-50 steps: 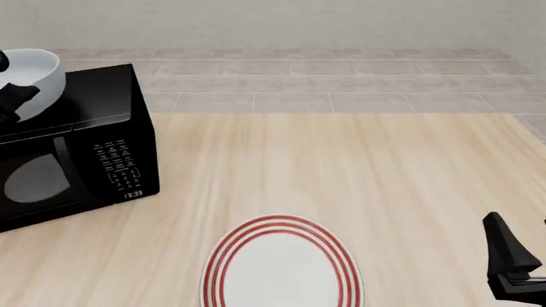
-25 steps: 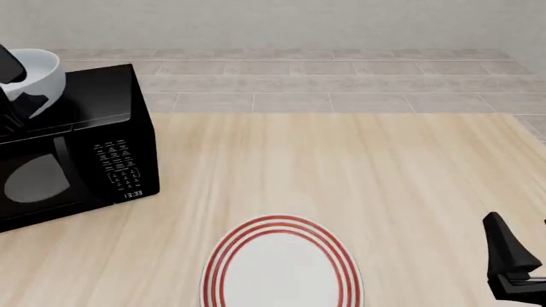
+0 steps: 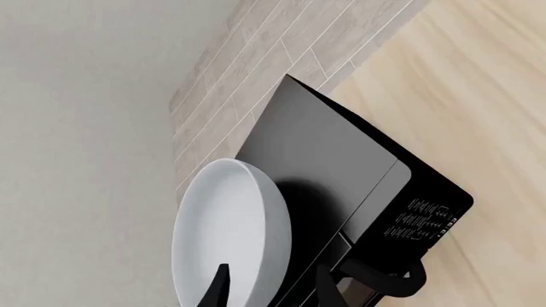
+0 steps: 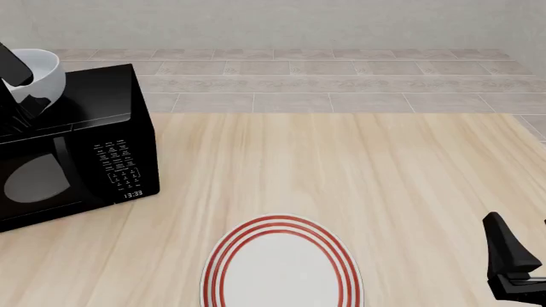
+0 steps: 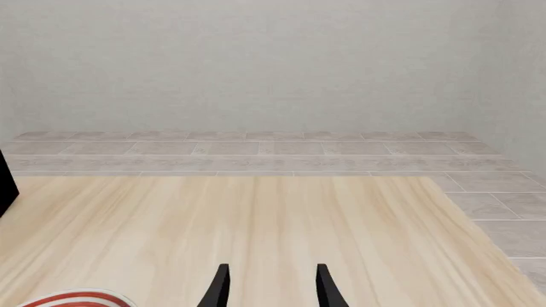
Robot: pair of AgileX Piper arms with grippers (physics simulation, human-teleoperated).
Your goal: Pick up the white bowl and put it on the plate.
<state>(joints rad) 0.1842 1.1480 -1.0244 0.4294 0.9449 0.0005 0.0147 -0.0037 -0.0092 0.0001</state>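
The white bowl (image 4: 43,75) sits on top of the black microwave at the far left, and the left wrist view shows the bowl's open mouth at a slant. My left gripper (image 4: 20,86) is open by its rim, not gripping it yet; the same gripper (image 3: 271,291) shows in its wrist view. The plate (image 4: 282,268), white with red rings, lies flat at the table's near edge, centre; a sliver of the plate (image 5: 77,299) enters the right wrist view. My right gripper (image 4: 513,265) rests open at the near right, the gripper (image 5: 271,288) holding nothing.
A black microwave (image 4: 81,144) with a keypad stands on the table's left side, below the bowl; its top (image 3: 333,166) shows in the left wrist view. Beyond the wooden table (image 4: 341,166) lie a tiled floor and a plain wall.
The bowl has not moved; only my left gripper has moved beside it. The right arm and the plate have stayed put.
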